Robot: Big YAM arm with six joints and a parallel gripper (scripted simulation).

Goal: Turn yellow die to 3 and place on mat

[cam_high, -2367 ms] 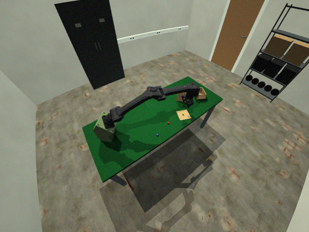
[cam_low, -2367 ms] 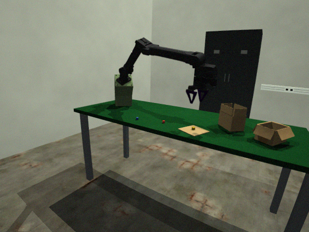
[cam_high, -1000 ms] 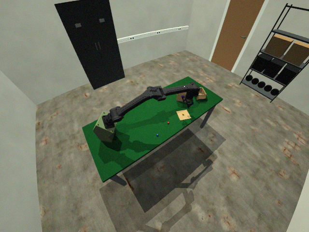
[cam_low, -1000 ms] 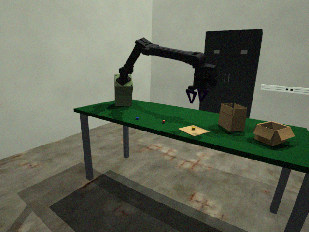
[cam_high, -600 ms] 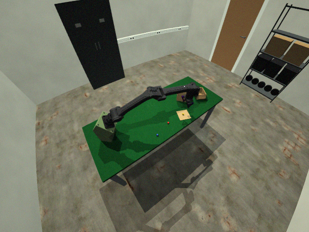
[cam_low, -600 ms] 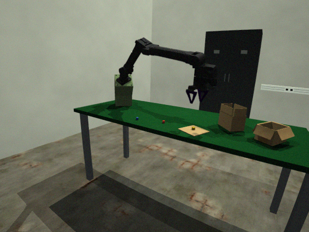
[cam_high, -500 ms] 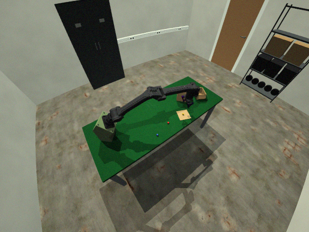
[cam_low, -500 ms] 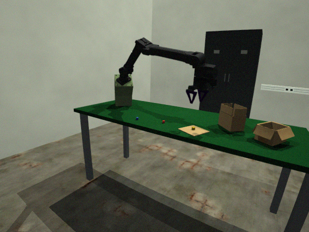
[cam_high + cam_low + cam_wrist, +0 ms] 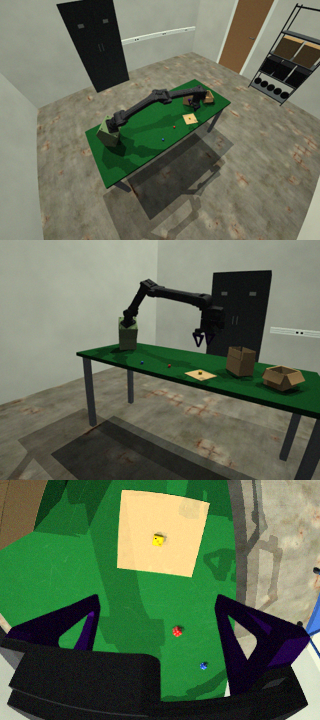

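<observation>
The small yellow die (image 9: 158, 540) sits flat near the middle of the tan mat (image 9: 162, 532); it also shows in the top and exterior views (image 9: 189, 118) (image 9: 199, 372). Its top number is too small to read. A red die (image 9: 176, 631) (image 9: 169, 365) and a blue die (image 9: 203, 666) (image 9: 141, 362) lie on the green table, off the mat, towards the arm's base. My gripper (image 9: 203, 338) (image 9: 157, 600) hangs high above the table behind the mat, fingers wide open and empty.
Two open cardboard boxes (image 9: 240, 360) (image 9: 282, 377) stand on the table beside the mat. The arm's olive base block (image 9: 127, 336) stands at the far end. The table's front edge runs close to the mat.
</observation>
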